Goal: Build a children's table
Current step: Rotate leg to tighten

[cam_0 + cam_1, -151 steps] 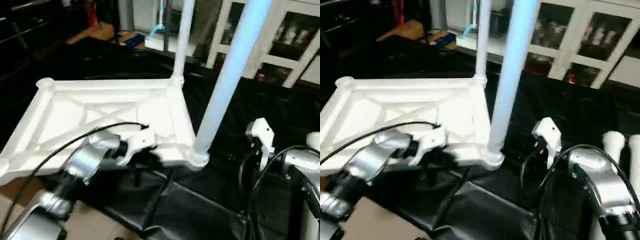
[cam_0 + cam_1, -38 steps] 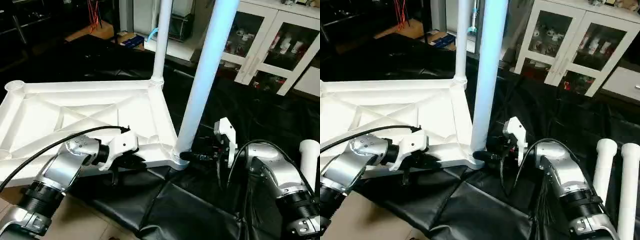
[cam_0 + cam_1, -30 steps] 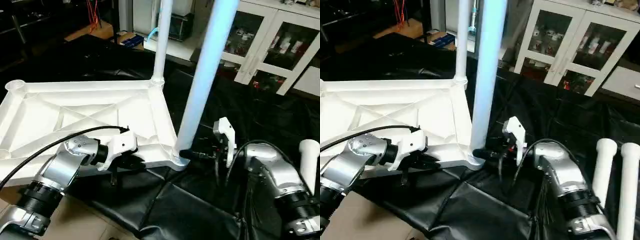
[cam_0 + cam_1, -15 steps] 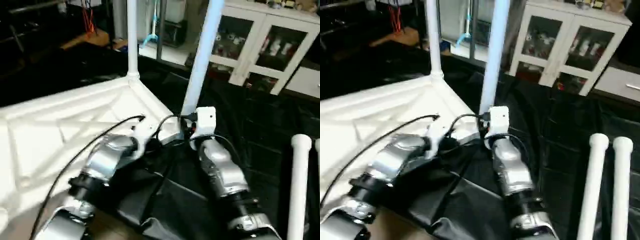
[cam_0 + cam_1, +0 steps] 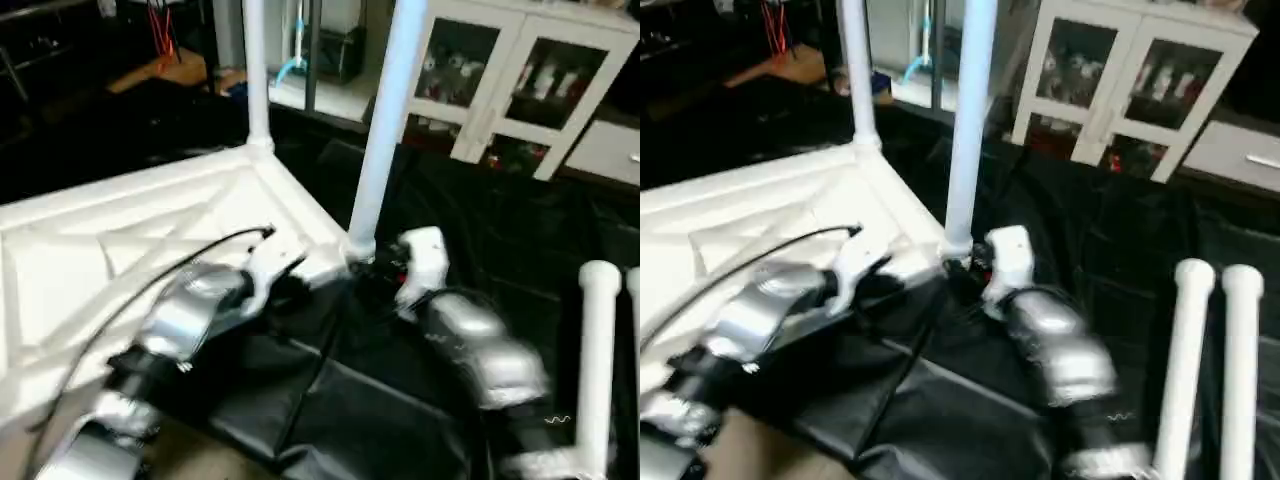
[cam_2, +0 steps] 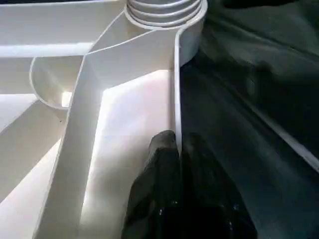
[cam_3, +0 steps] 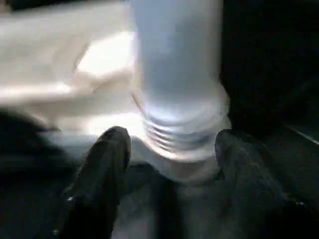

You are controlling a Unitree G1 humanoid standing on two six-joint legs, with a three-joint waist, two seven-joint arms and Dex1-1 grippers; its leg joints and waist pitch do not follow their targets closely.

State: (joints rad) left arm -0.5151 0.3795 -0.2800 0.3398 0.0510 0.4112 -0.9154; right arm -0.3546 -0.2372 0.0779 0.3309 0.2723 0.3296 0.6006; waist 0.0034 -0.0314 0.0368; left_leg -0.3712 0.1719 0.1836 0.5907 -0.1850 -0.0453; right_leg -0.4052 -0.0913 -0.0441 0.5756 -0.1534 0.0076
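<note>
The children's table lies upside down on black cloth, its white ribbed tabletop [image 5: 120, 230] facing up. One white leg [image 5: 252, 70] stands in the far corner socket. A second leg [image 5: 385, 120] stands in the near right corner socket [image 6: 164, 12]. My left gripper [image 6: 178, 144] is shut on the tabletop's thin rim wall, a short way from that socket. My right gripper [image 7: 172, 164] is open, with its black fingers [image 7: 109, 159] on either side of the near leg's threaded base, a slim gap on each side.
Two loose white legs [image 5: 1185, 340] lie side by side on the black cloth at the right. A white glass-door cabinet [image 5: 500, 80] stands behind the work. A black cable [image 5: 150, 280] runs along my left forearm.
The head camera has swung, shifting the whole picture. My left gripper keeps its hold on the rim. My right gripper stays at the near leg's base.
</note>
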